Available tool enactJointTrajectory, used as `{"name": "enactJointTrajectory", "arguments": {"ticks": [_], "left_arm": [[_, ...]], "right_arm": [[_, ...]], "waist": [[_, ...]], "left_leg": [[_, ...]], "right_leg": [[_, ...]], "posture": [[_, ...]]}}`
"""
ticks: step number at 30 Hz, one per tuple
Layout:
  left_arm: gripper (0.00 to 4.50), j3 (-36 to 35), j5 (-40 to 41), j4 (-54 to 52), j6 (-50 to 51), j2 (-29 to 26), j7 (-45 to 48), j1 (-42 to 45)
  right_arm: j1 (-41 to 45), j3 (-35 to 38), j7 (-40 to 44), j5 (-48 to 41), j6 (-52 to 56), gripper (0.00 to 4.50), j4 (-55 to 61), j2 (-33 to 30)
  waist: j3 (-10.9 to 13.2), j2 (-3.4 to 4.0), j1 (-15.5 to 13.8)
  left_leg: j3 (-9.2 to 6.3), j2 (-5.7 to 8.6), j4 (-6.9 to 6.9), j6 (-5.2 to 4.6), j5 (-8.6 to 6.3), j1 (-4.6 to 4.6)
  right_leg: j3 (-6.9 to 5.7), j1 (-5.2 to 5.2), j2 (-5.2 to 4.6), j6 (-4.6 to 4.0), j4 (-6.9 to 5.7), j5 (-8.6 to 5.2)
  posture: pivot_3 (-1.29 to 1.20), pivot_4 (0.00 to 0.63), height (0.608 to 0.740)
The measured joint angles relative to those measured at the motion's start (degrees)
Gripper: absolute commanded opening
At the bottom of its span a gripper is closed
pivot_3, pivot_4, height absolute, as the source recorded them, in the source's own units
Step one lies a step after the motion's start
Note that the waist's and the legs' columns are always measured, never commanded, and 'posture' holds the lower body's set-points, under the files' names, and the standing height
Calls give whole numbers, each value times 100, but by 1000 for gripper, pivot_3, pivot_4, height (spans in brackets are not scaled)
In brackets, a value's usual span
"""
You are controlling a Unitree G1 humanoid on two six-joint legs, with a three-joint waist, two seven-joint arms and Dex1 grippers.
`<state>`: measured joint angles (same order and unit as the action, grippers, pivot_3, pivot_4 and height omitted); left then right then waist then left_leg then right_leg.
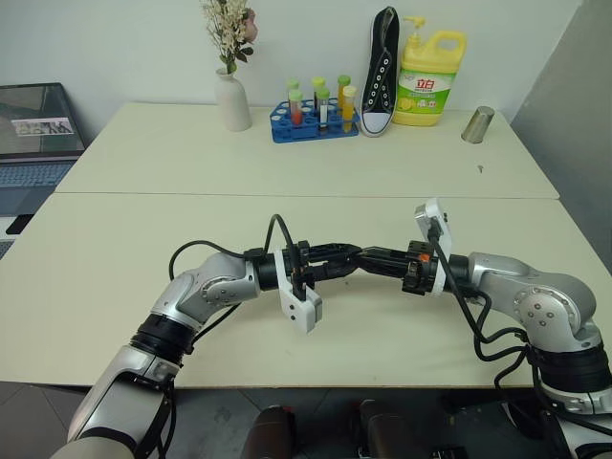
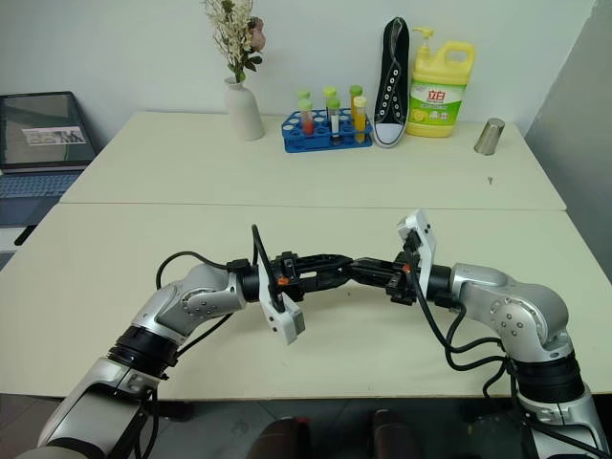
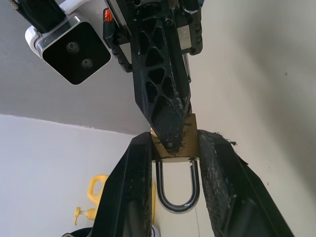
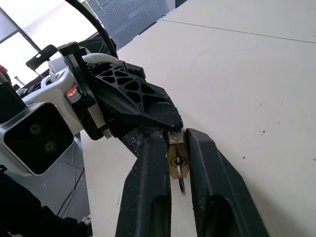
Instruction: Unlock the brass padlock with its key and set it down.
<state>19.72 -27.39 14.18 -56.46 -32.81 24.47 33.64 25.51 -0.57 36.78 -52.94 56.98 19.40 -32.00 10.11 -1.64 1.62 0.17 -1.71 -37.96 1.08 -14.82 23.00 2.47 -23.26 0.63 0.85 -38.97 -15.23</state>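
Note:
Above the table's front part my two grippers meet tip to tip. My left gripper (image 3: pixel 176 138) is shut on the brass padlock (image 3: pixel 191 145), pinching its body from both sides. Between the fingers the silvery shackle (image 3: pixel 177 207) lies closed, pointing back toward the palm. In the right wrist view the padlock's keyhole end (image 4: pixel 177 160) faces the camera, and the key (image 4: pixel 181 186) sticks out of it. My right gripper (image 4: pixel 175 134) has its fingers (image 4: pixel 148 197) drawn in tight on either side of the key and that end. In the head views the left gripper (image 1: pixel 346 256) and the right gripper (image 1: pixel 371 258) touch.
Along the cream table's (image 1: pixel 143 277) far edge stand a white vase of flowers (image 1: pixel 232 100), a blue tube rack (image 1: pixel 314 120), a black shoe (image 1: pixel 381 72), a yellow detergent bottle (image 1: pixel 428 76) and a metal cup (image 1: pixel 477 124). A laptop (image 1: pixel 33 124) is at the far left.

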Motion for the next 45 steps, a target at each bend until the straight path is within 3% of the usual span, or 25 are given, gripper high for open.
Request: {"name": "enactJointTrajectory", "arguments": {"ticks": [12, 13, 20, 24, 28, 33, 37, 45], "left_arm": [[960, 39, 122, 50, -19, 0, 69, 0], [1693, 69, 257, 56, 7, -1, 154, -1], [3900, 116, 930, 66, 121, -20, 575, -43], [3926, 244, 1699, -164, 143, -102, 932, -268], [2979, 234, 2599, -484, 719, -56, 1235, -354], [1327, -239, 4080, -906, 2782, 230, 1403, -239], [0, -404, 4748, -977, 4473, 282, 1887, 9], [0, -250, 5199, -1045, 6018, 488, 3187, 15]], "right_arm": [[1, -2, 59, 6, 31, 150, -1, -23], [2, -2, 68, 6, 33, 150, -1, -27], [78, -5, 216, 12, 56, 150, -122, -41], [94, 38, 353, 208, -6, 150, -370, -303], [96, 92, 506, 426, -169, 150, -464, -416], [80, 94, 793, 770, -525, 150, -411, -673], [65, 112, 903, 761, -553, 150, -135, -707], [45, 241, 857, 441, -493, 150, 228, -618]], "waist": [[0, 0, 0], [0, 0, 0], [0, 0, 0], [0, 0, 1], [0, 0, 2], [1, 1, 3], [1, 1, 6], [2, 0, 4]], "left_leg": [[0, 0, 0, 0, 0, 0], [0, 0, 0, 0, 0, 0], [0, 0, 0, 0, 0, 0], [2, 1, 0, 0, 0, 0], [-2, 0, -1, 0, 0, 0], [-3, 0, -3, 0, 0, 0], [-3, 1, -1, 0, 0, -1], [-2, 2, -2, 0, 0, 0]], "right_leg": [[0, 0, 0, 0, 0, 0], [0, 0, 0, 0, 0, 0], [-1, 0, 1, 0, 0, 0], [1, 0, -5, 0, 1, 0], [-1, 0, -2, 1, 0, -1], [-5, 0, 6, 26, -1, -15], [-10, 0, 10, 28, 0, -16], [-6, 0, 9, 27, 2, -17]], "posture": [[0, 150, 740], [0, 150, 740], [0, 150, 740], [0, 150, 740], [0, 150, 740], [0, 150, 740], [0, 150, 740], [0, 150, 740]]}}
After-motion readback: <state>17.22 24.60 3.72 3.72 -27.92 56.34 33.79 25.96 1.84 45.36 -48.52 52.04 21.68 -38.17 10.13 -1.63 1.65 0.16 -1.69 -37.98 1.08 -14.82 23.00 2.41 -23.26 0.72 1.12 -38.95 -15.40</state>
